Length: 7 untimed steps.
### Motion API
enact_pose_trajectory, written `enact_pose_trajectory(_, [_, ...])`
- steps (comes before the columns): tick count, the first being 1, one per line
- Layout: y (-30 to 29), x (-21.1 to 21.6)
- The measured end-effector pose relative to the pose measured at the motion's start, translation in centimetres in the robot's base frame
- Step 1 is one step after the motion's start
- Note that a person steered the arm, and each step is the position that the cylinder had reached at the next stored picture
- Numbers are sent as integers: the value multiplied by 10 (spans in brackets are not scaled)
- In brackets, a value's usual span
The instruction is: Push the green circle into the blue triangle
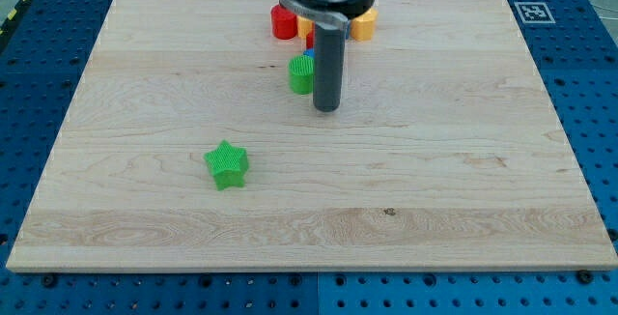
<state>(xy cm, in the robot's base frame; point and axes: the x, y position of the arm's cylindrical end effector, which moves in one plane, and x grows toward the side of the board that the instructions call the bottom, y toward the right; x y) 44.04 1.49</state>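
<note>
Pale wood makes up the board (463,189), which lies on a blue perforated table (594,83). The arm's dark rod (327,59) comes down from the view's top, and its tip (326,109) rests on the board just to the view's right of the green circle (300,74); rod and block look to be touching or nearly so, though which cannot be told. The end effector is a plain rod with nothing to spread or press together, and it pinches nothing. A sliver of blue (309,54), most likely the blue triangle, shows just above the green circle, mostly hidden by the rod, so its shape cannot be made out. Further toward the view's top sit a red block (282,22) left of the rod and a yellow block (363,25) right of it, both partly covered by the arm. A green star (227,164) lies well apart, toward the view's lower left.
</note>
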Motion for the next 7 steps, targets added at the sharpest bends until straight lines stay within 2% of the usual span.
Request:
enact_pose_trajectory(1, [-13,23])
enact_pose_trajectory(2, [-38,25])
enact_pose_trajectory(4, [-97,-12])
enact_pose_trajectory(5, [-101,-35])
enact_pose_trajectory(7, [-88,-56])
